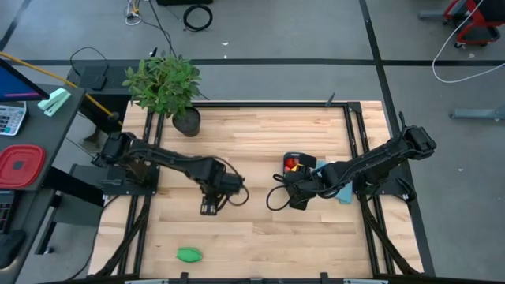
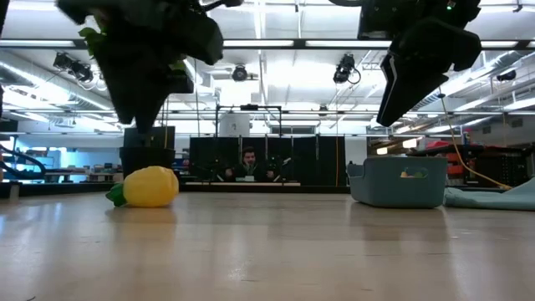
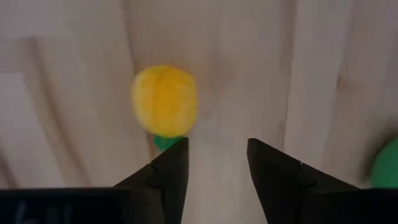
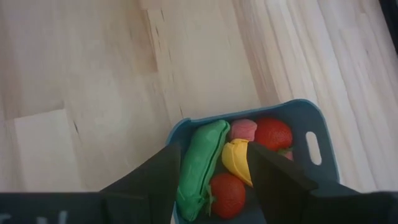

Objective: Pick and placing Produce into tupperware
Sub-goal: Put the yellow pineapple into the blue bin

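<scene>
1. While the left gripper [image 3: 216,163] hung over the mid-table boards, its jaws stood partly apart with nothing between them; the yellow piece with green stem [image 3: 165,102] lay on the wood just ahead of one fingertip, off the gap's centre line.
2. Step in hand, as I read it: lining up a pick on that yellow piece [image 2: 146,186]. The grasp had not been made.
3. Tupperware [image 1: 300,167] sat on the right side of the table, well apart from the yellow piece. It held a green oblong piece [image 4: 200,165], a yellow one and several red ones.
4. Right gripper [image 4: 211,180] hovered right over the tupperware, jaws apart, holding nothing.
5. Next move, my call: shift the left gripper sideways so the yellow piece sits between the fingers, drop, close, then carry across to the tupperware.
6. In the way: the right gripper was parked over the tupperware opening; it would likely need to clear out before a drop.
7. Another green piece [image 1: 188,254] lay far from the tupperware, near the table's front edge, not yet picked.
8. Potted plant [image 1: 167,83] stood at the back left corner, a flat light-blue piece [image 1: 341,192] just beside the tupperware. Neither blocked the pick.
</scene>
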